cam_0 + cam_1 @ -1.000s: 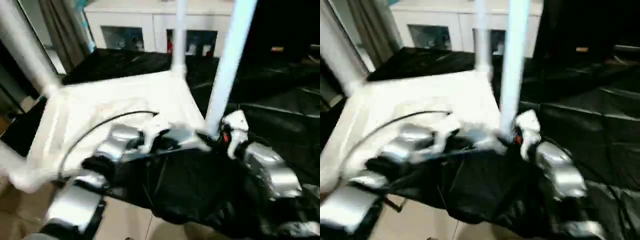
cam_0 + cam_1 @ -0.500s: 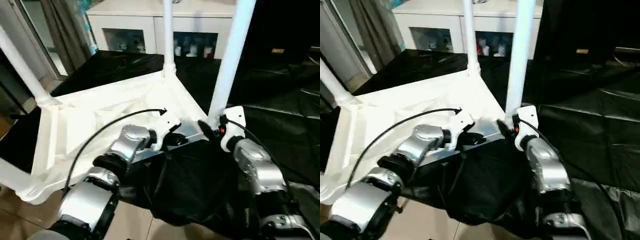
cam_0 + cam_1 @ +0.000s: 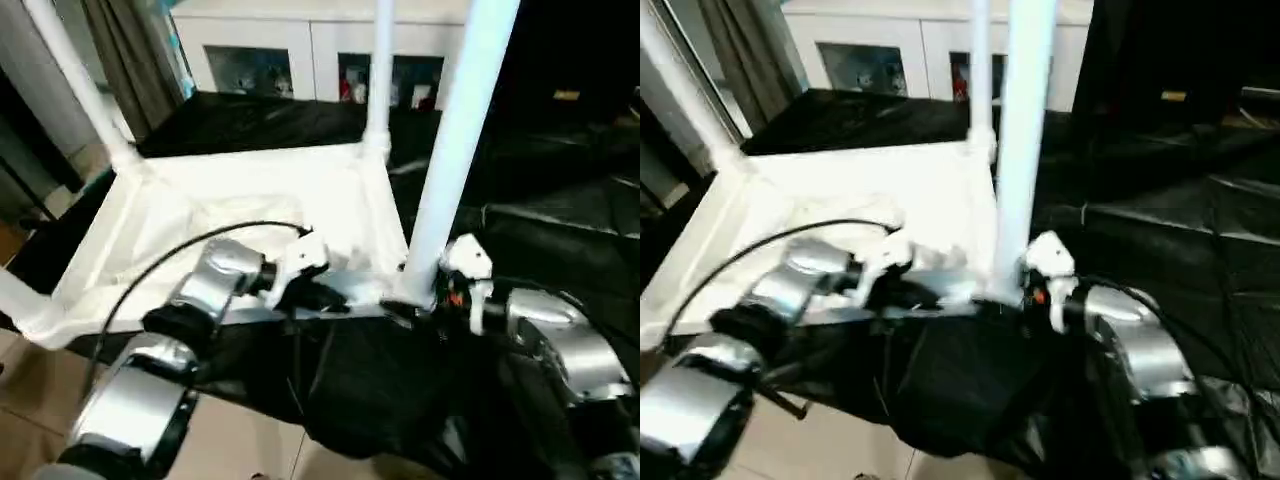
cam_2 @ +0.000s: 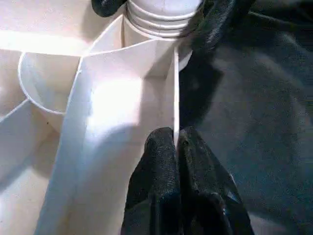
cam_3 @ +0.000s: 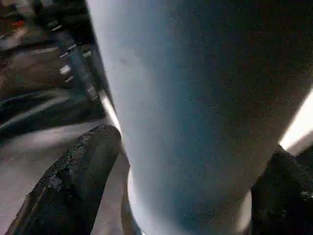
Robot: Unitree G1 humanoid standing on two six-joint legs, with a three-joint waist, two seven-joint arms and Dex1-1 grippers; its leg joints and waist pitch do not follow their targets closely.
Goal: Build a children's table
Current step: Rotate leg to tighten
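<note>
The children's table lies upside down on black sheeting. The left gripper pinches its rim rib; the right gripper, fingers wide, straddles the near leg.

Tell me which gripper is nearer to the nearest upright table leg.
Right. The right gripper has its jaws on either side of the base of the leg. The left gripper sits beside it, jaws shut on the tabletop's rim.
</note>
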